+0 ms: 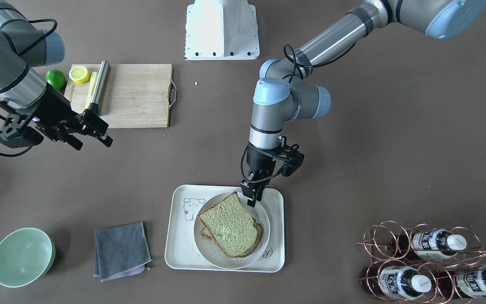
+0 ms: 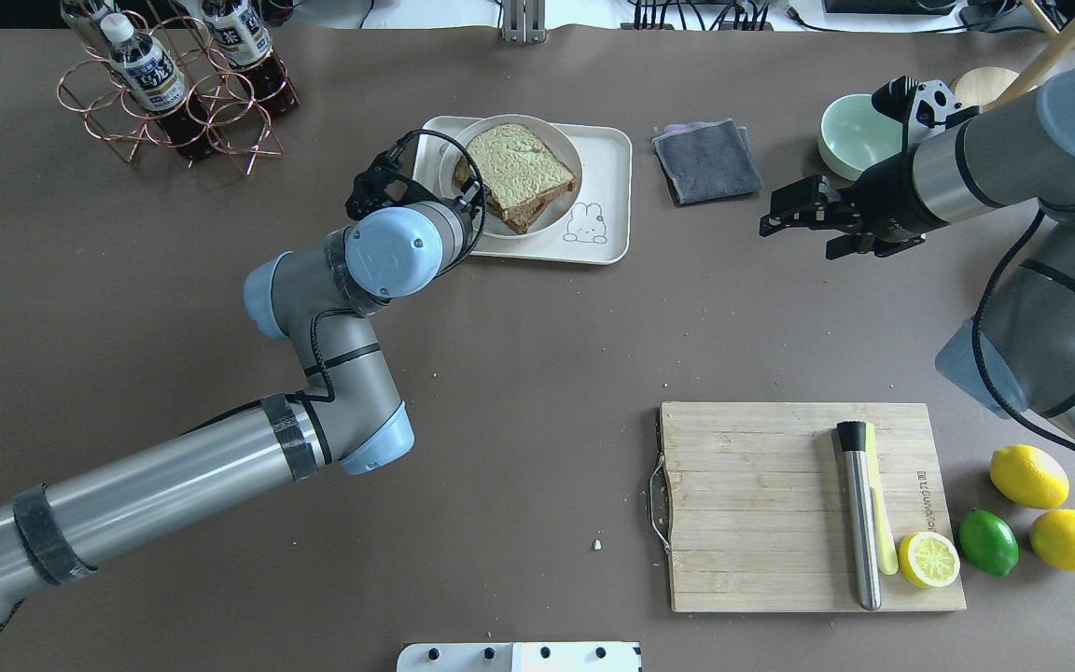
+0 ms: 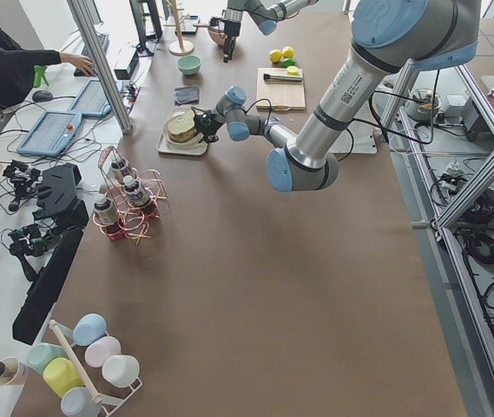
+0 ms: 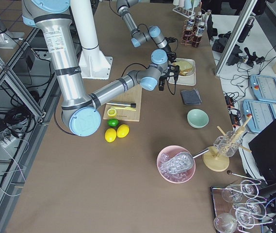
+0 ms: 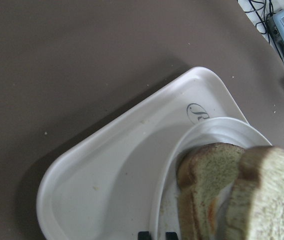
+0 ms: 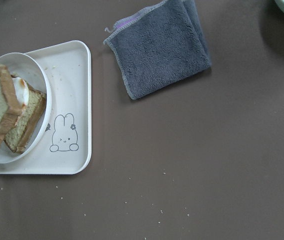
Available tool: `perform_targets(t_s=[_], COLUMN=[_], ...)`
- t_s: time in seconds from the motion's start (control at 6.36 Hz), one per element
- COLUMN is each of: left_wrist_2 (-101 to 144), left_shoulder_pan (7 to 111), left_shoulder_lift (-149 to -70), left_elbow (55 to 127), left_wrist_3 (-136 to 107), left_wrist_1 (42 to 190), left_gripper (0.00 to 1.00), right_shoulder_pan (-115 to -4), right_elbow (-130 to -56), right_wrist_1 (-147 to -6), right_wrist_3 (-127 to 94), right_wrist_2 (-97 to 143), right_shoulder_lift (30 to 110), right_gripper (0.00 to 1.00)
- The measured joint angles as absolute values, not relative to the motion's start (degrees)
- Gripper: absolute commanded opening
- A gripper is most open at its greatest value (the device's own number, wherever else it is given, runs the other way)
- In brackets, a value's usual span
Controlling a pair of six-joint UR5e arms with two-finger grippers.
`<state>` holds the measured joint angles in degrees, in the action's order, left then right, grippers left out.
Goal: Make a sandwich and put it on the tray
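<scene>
The sandwich [image 1: 230,226] lies on a round white plate [image 1: 209,257] that stands on the cream tray [image 1: 179,249]. Its top bread slice leans tilted over the lower slice, and white egg [image 6: 19,90] shows between them. My left gripper [image 1: 252,198] points down at the plate's far rim. In the left wrist view its two tips [image 5: 156,235] stand close together astride that rim, opening to let go of the plate. My right gripper [image 1: 93,145] is open and empty, held above bare table between the cutting board and the grey cloth. The sandwich [image 2: 517,168] and tray [image 2: 607,159] also show in the overhead view.
A wooden cutting board [image 1: 137,95] holds a metal tool [image 1: 98,84] and a lemon half [image 1: 79,74], with a lime [image 1: 55,79] beside it. A grey cloth [image 1: 120,249] and a green bowl [image 1: 22,256] lie near the tray. A copper bottle rack [image 1: 428,261] stands at the corner.
</scene>
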<state>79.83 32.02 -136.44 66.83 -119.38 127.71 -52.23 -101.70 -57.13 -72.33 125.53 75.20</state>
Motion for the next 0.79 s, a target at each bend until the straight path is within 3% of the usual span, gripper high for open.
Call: perform_targets(t_s=[0.31, 0.47, 0.63, 0.79], left_wrist_2=[80.03, 80.28, 81.68, 84.26], left_shoulder_pan=[32.73, 33.23, 33.57, 33.95], left_shoulder_lift=[-135.98, -134.71, -133.12, -131.25], left_elbow=[67.74, 69.66, 72.17, 75.67], left_wrist_3=[-118.1, -116.54, -115.74, -115.42], left_wrist_1=[127.55, 127.45, 127.28, 126.11], left_gripper=[0.56, 0.89, 0.97, 0.97], right_shoulder_pan=[-52.15, -52.13, -52.12, -52.14], right_elbow=[-101.66, -101.63, -101.61, -101.6], right_wrist_1=[-57.13, -57.13, -57.13, -57.15], right_wrist_3=[-72.4, -72.39, -72.36, -72.34], right_wrist_2=[125.48, 125.44, 125.43, 125.42], right_shoulder_lift=[75.08, 75.03, 75.0, 75.0], right_gripper=[1.0, 1.0, 1.0, 1.0])
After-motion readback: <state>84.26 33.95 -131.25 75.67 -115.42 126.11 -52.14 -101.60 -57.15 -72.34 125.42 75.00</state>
